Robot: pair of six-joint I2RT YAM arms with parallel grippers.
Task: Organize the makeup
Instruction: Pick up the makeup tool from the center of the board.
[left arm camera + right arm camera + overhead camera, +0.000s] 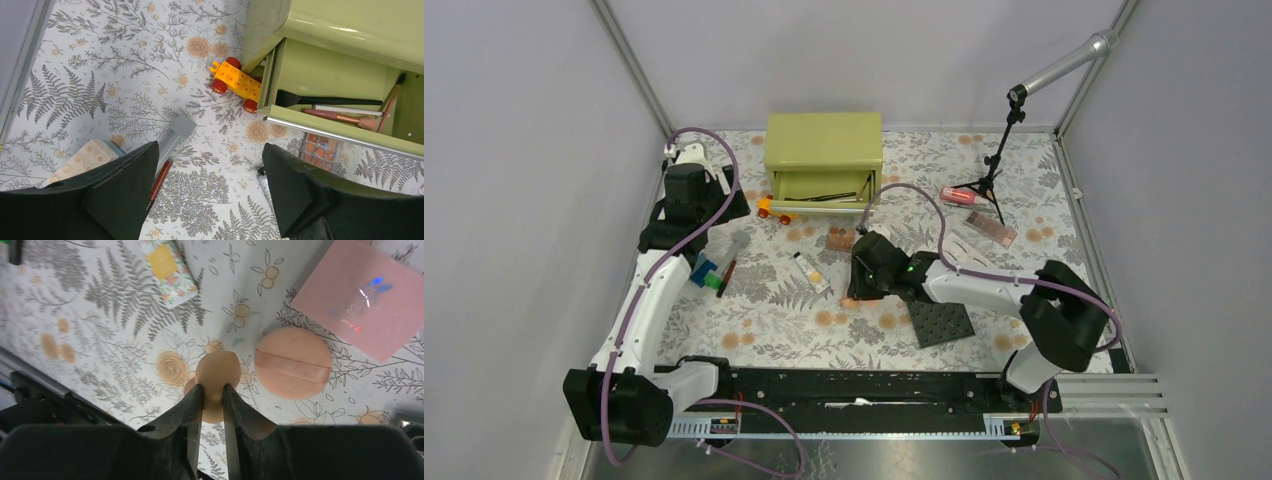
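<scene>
At the table's nine o'clock, left gripper (pixel 210 148) spread wide and empty, a thin reddish pencil (pixel 159 181) just beside its left finger, long axis toward twelve. Toward twelve o'clock, the green drawer box (pixel 824 140), drawer pulled out, brushes (pixel 330 101) already lying crosswise inside. At centre, cream tube (pixel 810 272) flat on the cloth, a yellow floral panel on its label, no legible words. Just right of centre, right gripper (pixel 212 390) pinched on a peach sponge (pixel 217 371), fingers touching both flanks, the egg's long axis in line with the fingers. Judged the step in hand: setting it down on the cloth, with this arm much the nearer to the sponge. At its three o'clock, near but apart, a round peach puff (pixel 293 363); beyond that, at two o'clock, the pink compact (pixel 360 295), faint script lettering too small to read.
</scene>
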